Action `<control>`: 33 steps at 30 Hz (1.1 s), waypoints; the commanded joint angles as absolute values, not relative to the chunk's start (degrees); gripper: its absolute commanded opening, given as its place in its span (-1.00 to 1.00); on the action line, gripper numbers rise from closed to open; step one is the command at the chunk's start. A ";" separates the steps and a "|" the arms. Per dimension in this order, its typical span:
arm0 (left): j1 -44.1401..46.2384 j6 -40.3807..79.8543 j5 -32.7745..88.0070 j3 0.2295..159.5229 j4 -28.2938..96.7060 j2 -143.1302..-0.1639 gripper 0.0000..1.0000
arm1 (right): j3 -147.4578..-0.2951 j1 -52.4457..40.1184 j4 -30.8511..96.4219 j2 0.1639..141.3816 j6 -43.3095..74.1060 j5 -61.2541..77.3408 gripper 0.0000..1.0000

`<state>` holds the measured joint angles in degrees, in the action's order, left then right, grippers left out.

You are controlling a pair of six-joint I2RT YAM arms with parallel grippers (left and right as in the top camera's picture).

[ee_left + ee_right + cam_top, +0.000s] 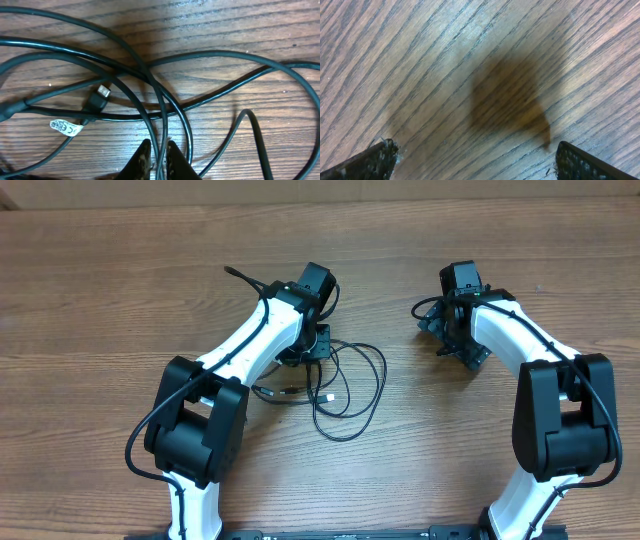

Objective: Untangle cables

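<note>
Left wrist view, nearest first. The left gripper (157, 152) sits at the bottom edge. Its two dark fingertips (144, 154) are drawn close together with no strand pinched between them, so we note it as nearly shut and empty above the cables.

Just beyond the tips, the thin black flexible cables (145, 72) lie flat on the brown wood-grain table (240, 25). Several strands sweep in wide loops and cross one another left of centre. The sheath is round and smooth, with a dull shine. One strand ends in a small black plug with a metal tip (101, 96), which lies across another strand. Just below it, a small white printed label (66, 127) wraps a cord.

Right wrist view. The right gripper (475, 160) is released, with its fingers spread to the two lower corners. Between them we see only bare wood and a shadow, and nothing is grasped.

Overhead. The cables (383, 375) form a loose tangle beside the wrist of the white-and-black left arm (250, 340). Their largest loop reaches towards the middle of the table. The white-and-black right arm (510, 330) stands well apart from them.
</note>
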<state>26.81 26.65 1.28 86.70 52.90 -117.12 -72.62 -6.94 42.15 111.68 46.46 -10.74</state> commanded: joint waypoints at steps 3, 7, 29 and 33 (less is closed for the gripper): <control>27.83 26.81 0.91 85.01 51.75 -116.90 -0.74 | -72.36 -6.90 42.02 111.07 46.68 -11.25 1.00; 27.83 26.81 0.91 83.74 50.87 -116.90 -0.73 | -72.36 -6.90 42.02 111.07 46.68 -11.22 1.00; 27.97 26.83 3.33 79.15 45.15 -116.90 -0.74 | -72.36 -6.90 42.02 111.07 46.68 -11.22 1.00; 28.34 26.83 4.05 77.10 43.99 -116.90 -0.73 | -72.36 -6.90 42.02 111.07 46.68 -11.25 1.00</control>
